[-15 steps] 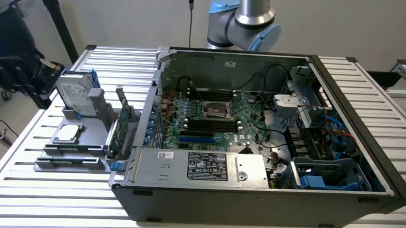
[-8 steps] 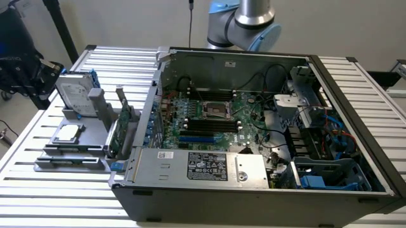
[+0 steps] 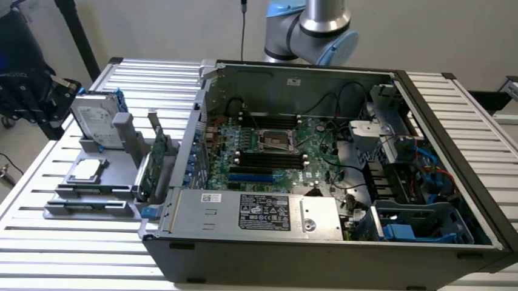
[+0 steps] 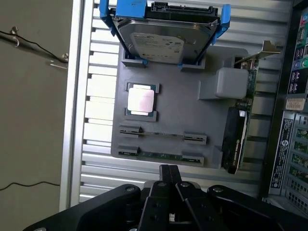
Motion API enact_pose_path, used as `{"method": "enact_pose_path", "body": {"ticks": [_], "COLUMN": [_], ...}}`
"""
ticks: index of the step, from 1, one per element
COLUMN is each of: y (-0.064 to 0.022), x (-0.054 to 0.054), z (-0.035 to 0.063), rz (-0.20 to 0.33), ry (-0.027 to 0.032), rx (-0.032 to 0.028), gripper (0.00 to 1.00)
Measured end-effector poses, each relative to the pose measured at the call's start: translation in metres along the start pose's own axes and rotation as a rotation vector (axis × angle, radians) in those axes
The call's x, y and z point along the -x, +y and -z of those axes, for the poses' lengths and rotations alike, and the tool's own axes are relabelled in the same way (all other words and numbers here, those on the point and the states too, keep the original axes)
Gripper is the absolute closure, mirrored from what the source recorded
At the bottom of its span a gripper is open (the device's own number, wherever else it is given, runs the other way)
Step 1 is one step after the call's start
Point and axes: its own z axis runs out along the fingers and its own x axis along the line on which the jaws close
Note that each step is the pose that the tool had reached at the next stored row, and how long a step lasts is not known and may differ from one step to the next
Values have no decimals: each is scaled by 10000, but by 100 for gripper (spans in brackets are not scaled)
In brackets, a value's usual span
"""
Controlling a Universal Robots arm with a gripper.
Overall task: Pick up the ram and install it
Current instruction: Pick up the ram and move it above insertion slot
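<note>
Ram (image 4: 160,155) sits edge-up in the clip row along the rim of the grey holder (image 4: 178,110), showing as a thin green strip. Expect it to be light and stiff but fragile, so you'd take it mid-length by its long edges, off the chips. Your pincer (image 4: 168,169) hovers well above the holder, pressed together and empty.

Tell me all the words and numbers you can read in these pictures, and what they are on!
No word or number here can be read for sure.
The black label on the power supply: print too small to read.
The white sticker on the power supply: too blurred.
The hard drive label: too blurred.
The stickers on the computer case: too small.
</note>
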Motion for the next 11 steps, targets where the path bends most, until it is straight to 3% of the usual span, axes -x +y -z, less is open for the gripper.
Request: {"method": "enact_pose_path", "body": {"ticks": [11], "y": [-16], "x": [-4], "z": [-6], "rz": [5], "ry": [0], "rx": [0], "gripper": [89]}}
